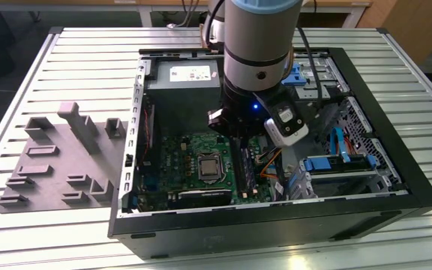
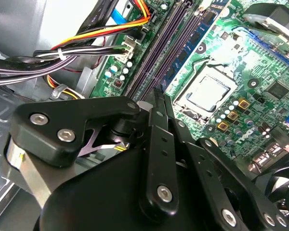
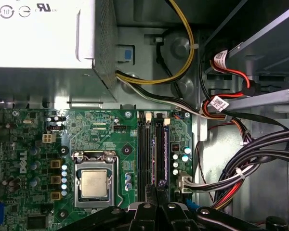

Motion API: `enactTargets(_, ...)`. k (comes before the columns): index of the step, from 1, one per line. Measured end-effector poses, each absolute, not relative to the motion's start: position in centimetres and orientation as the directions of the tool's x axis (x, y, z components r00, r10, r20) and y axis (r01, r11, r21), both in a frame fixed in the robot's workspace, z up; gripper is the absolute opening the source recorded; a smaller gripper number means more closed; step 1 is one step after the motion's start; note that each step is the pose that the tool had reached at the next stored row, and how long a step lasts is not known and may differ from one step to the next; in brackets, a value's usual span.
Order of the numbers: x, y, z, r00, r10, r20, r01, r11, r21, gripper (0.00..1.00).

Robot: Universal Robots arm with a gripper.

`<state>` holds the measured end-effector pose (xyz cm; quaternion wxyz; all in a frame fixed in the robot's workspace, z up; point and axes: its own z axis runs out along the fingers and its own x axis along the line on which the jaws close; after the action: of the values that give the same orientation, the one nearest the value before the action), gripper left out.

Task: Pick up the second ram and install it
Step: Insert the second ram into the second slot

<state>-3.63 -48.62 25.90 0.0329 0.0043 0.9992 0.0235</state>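
Gripper [image 3: 156, 187] jaws together, arm vertical, pointing down into computer case [image 1: 396, 188], above memory slots [image 3: 143, 149].

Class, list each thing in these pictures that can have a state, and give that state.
computer case: open, lying on its side, side panel off.
processor: seated, uncovered, no cooler fitted.
memory slots: cannot tell whether a stick is seated.
gripper: inside the case, just above the memory slots.
wrist light: lit blue.
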Motion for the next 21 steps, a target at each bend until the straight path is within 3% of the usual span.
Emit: enactTargets(21,-3.71,-48.62,24.98,-0.998,0.010,-0.065,0.007,0.999,0.047,0.11)
